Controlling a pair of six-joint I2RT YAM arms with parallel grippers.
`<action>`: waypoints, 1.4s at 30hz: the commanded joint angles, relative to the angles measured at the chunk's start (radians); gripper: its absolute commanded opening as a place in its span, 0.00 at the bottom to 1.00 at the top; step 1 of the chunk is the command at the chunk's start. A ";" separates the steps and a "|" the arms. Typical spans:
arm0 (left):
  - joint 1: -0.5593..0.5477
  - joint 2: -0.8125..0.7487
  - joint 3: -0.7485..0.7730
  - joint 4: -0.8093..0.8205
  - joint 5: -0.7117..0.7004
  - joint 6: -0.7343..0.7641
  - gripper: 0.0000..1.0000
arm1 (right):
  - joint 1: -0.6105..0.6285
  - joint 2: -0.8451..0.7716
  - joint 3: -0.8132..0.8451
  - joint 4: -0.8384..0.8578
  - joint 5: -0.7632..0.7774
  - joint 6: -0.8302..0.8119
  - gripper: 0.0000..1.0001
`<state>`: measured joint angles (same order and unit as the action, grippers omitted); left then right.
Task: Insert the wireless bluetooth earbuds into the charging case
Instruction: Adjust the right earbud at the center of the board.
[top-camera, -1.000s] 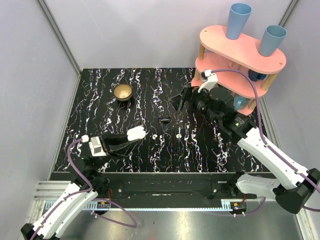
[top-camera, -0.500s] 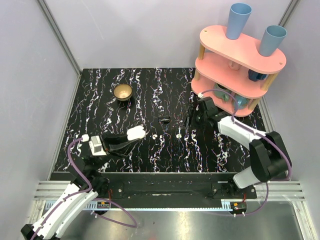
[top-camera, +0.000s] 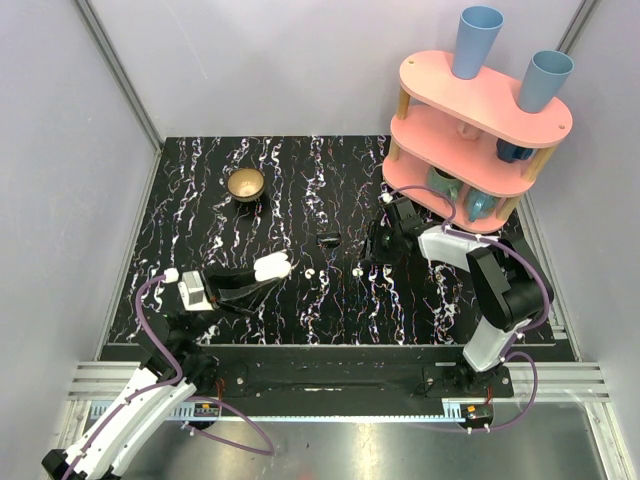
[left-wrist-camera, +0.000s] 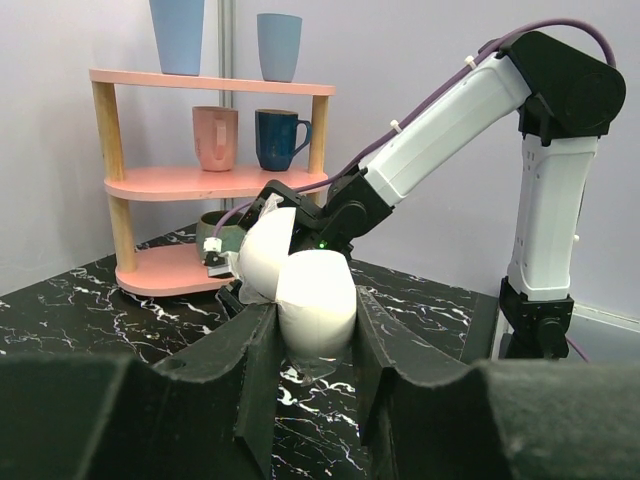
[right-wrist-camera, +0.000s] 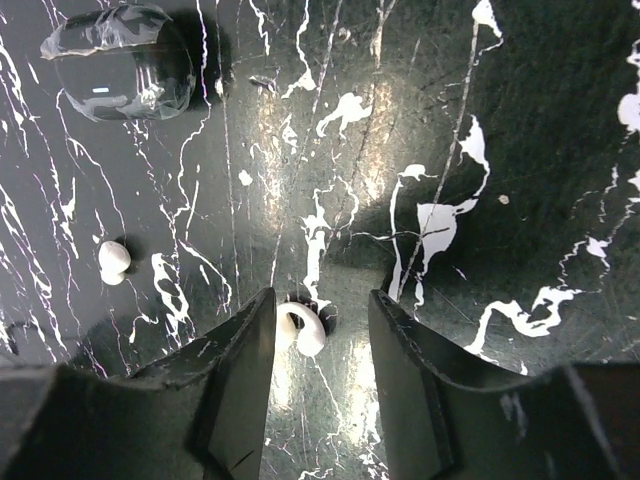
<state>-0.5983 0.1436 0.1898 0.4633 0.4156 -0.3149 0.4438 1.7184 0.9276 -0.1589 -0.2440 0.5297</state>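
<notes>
The left gripper (left-wrist-camera: 318, 345) stays pinched on the one charging case (left-wrist-camera: 312, 295), a smooth white pebble with its lid raised, at the near left of the surface (top-camera: 200, 220). Beyond lie two glossy white buds: the free earbud (right-wrist-camera: 113, 260) alone, and the second earbud (right-wrist-camera: 304, 332) between the half-spread jaws of the right gripper (right-wrist-camera: 321, 300), which has come down from the pink shelf (top-camera: 470, 110) and narrowed.

The black, white-veined worktop (top-camera: 200, 225) carries a brass bowl (top-camera: 245, 184). To the bowl's right and nearer lie a small black block (top-camera: 327, 239), an earbud (top-camera: 311, 271) and a second earbud (top-camera: 358, 270). A pink shelf (top-camera: 480, 110) stands far right of the bowl.
</notes>
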 joint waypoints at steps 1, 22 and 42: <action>-0.003 -0.018 0.046 0.023 -0.003 -0.009 0.00 | -0.001 0.010 0.024 0.051 -0.054 0.007 0.49; -0.001 -0.006 0.048 0.009 -0.008 -0.006 0.00 | 0.006 0.038 -0.029 0.036 -0.077 -0.019 0.39; -0.001 -0.012 0.046 -0.008 -0.005 -0.015 0.00 | 0.042 -0.016 -0.073 -0.022 0.041 -0.017 0.36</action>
<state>-0.5983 0.1375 0.1905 0.4408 0.4156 -0.3191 0.4797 1.7176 0.8814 -0.1177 -0.2687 0.5274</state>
